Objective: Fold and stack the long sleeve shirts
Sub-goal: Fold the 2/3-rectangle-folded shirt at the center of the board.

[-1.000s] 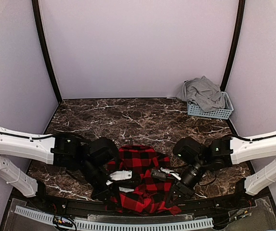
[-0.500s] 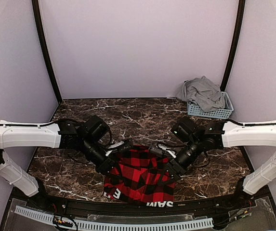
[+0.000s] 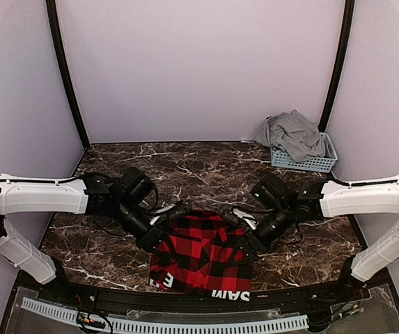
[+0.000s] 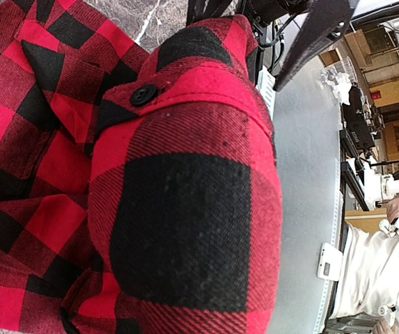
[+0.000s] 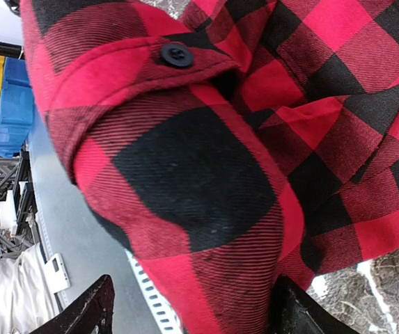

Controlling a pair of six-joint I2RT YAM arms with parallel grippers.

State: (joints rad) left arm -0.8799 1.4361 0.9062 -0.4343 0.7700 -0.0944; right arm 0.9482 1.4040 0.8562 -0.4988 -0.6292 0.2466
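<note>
Left gripper (image 3: 157, 239) clamped on shirt (image 3: 202, 257) edge, anchoring the fold; right gripper (image 3: 245, 245) open, cloth slack between fingers (image 5: 91, 312), likely letting go.

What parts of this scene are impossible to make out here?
- Fingers of the left gripper: left wrist view, covered by the checked shirt.
- White lettering: top view, partly folded under the shirt's near edge.
- Grey shirt: top view, crumpled in the basket, too small.
</note>
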